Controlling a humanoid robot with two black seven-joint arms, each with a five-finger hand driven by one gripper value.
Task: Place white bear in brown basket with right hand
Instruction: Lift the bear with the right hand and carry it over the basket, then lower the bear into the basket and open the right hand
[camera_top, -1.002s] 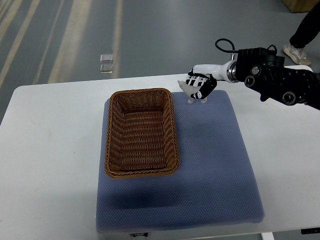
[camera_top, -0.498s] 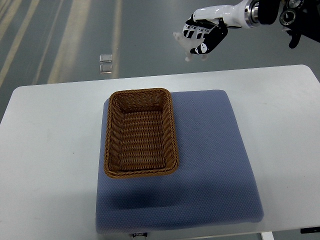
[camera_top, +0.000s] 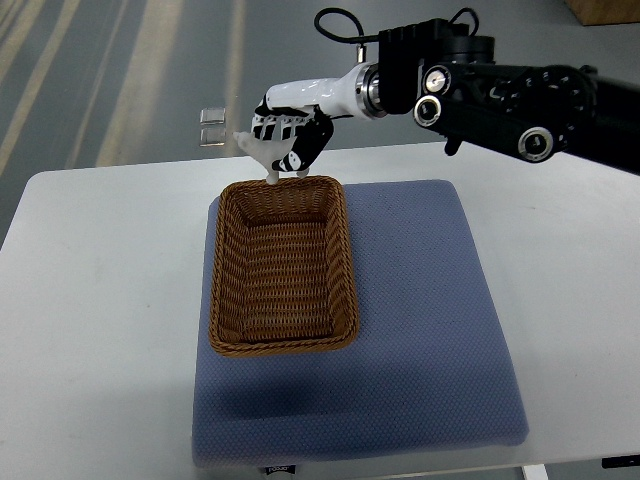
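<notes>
- the white bear (camera_top: 262, 155) is up in the air, held in the right hand (camera_top: 285, 140).
- the bear hangs just over the far end of the brown basket (camera_top: 283, 266), near its back rim. it is not inside the basket.
- the right hand has its fingers (camera_top: 300, 152) curled tight around the bear. only part of the bear pokes out on the left side of the hand and below it.
- the hand is white with black finger parts.
- the right arm (camera_top: 480, 85) is black and thick. it comes in from the right edge of the picture and reaches across to the left.
- a black cable (camera_top: 335, 20) loops over the arm near the wrist.
- the basket is woven and shaped like a long box. nothing can be seen lying in it.
- the basket sits on the left part of a blue mat (camera_top: 420, 330).
- the mat lies flat on the white tabletop (camera_top: 100, 300).
- two small shiny squares (camera_top: 212, 126) lie on the grey floor (camera_top: 120, 70) past the far edge of the tabletop, just left of the bear.
- pale stripes run along the floor at the top left.
</notes>
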